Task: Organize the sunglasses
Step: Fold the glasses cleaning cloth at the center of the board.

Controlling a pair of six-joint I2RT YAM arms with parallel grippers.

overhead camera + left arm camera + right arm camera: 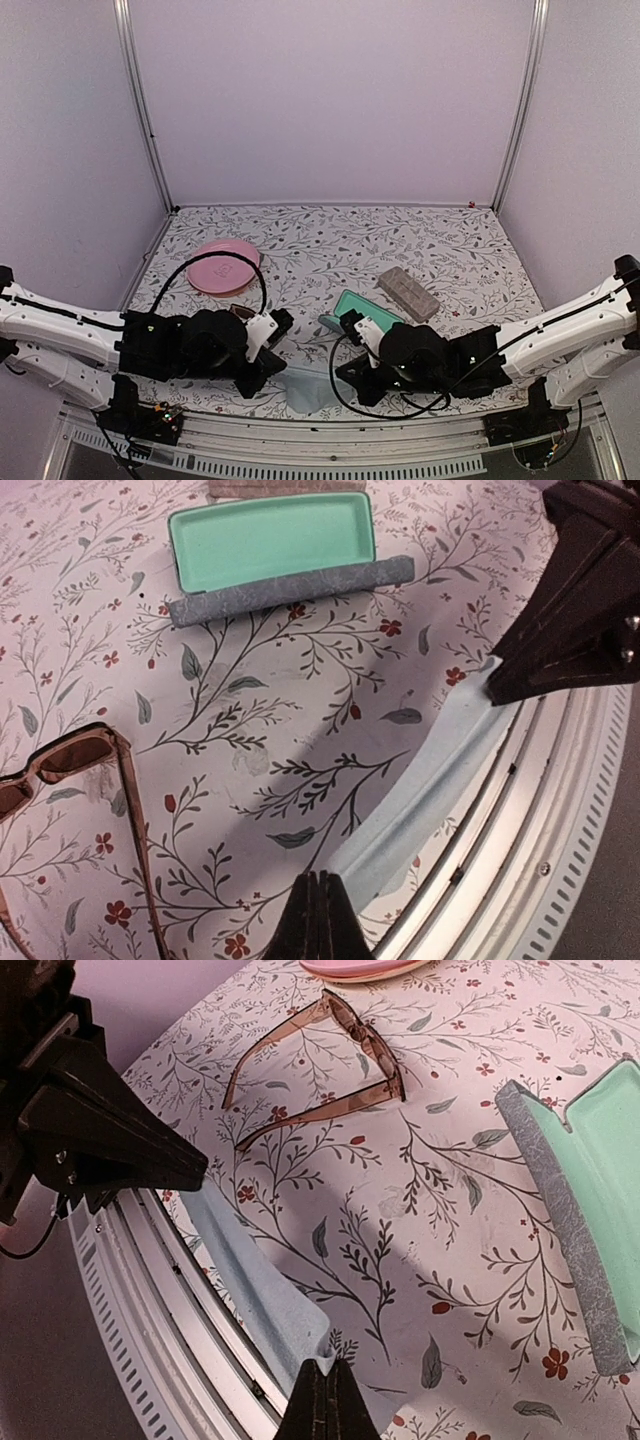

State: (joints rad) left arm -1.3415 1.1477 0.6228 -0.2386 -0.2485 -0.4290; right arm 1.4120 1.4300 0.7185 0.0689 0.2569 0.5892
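Pale blue square cloth (255,1290) at near edge | left gripper (318,880), right gripper (322,1365) both pinched closed, holding the cloth | thin brown-framed sunglasses (365,1045) lie near left | step: holding the cloth stretched between both grippers; next needs jaws opened over frame

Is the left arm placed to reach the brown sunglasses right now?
Probably yes: the brown sunglasses lie unfolded close beside the left gripper, with nothing between them, though its jaws are shut and would need opening first.

I see clear floral table (300,680) between the sunglasses (75,752) and the open green case (270,540); a blue cloth (440,770) lines the near edge
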